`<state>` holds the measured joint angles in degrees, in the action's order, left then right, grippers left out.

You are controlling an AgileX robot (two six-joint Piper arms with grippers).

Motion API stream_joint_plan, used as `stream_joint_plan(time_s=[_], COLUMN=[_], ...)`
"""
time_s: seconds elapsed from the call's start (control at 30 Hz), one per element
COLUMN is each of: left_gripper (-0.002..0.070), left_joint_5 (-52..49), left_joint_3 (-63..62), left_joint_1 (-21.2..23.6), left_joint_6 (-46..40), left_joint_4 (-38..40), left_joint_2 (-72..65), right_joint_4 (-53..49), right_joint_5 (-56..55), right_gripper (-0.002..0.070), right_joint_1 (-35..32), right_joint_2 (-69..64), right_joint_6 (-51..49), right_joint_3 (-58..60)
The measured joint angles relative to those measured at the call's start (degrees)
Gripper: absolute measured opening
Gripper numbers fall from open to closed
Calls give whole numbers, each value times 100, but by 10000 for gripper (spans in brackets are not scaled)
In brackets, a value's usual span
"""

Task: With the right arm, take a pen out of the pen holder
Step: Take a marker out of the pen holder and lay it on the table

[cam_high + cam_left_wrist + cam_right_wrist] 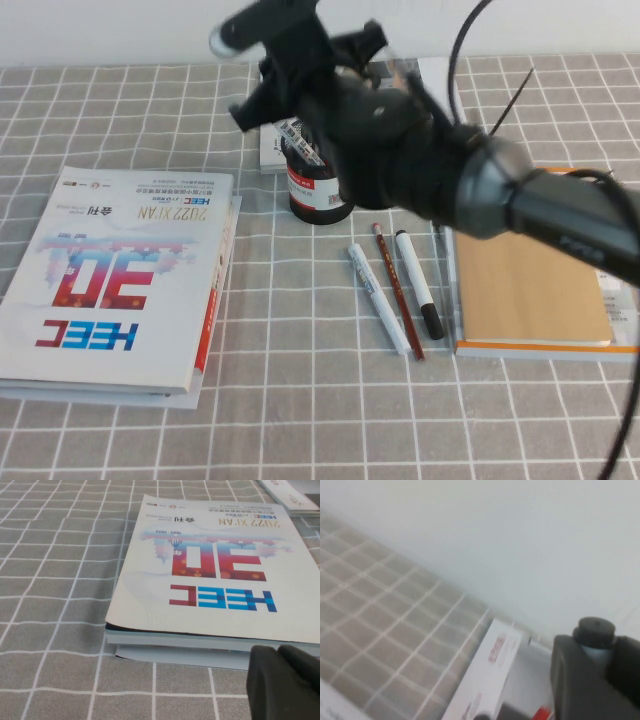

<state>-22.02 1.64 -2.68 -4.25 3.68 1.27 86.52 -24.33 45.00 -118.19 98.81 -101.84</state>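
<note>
Right gripper [275,25] pinches a pen [222,40] high at 11 o'clock from the pen holder [320,195], so it clears the rim. Left gripper [278,680], fingertips [262,680] together, parks by the magazines [210,570].

High camera: raised on robot's own side, angled down over whole tabletop [120,120], wall along far edge; right arm crosses close under lens, right gripper [285,35] lifted at rear centre

Left wrist camera: low, just above tabletop, close behind left gripper [285,680], facing across magazine [215,570] from its robot-side edge; magazine shared with high view

Right wrist camera: up high, tilted toward wall, very close behind jaws clamped on pen [594,630]; shares white carton [490,675] and rear tabletop with high view
</note>
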Motion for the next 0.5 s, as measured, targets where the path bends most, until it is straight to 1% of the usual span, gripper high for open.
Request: stream_joint_plan(time_s=[0.17, 0.27, 0.3, 0.4, 0.5], left_gripper=[-5, -5, -5, -5, -5], left_joint_5=[0, 0, 0, 0, 0], left_joint_3=[0, 0, 0, 0, 0], left_joint_1=[0, 0, 0, 0, 0], left_joint_6=[0, 0, 0, 0, 0], left_joint_4=[0, 0, 0, 0, 0], left_joint_2=[0, 0, 0, 0, 0], right_joint_4=[1, 1, -24, -208, -559], right_joint_5=[204, 656, 975, 1803, 2670], right_gripper=[101, 101, 101, 101, 101], right_joint_1=[0, 0, 0, 0, 10], right_joint_2=[580, 886, 1018, 1249, 1401], right_joint_6=[91, 102, 50, -427, -1194], right_joint_3=[0, 28, 72, 200, 422])
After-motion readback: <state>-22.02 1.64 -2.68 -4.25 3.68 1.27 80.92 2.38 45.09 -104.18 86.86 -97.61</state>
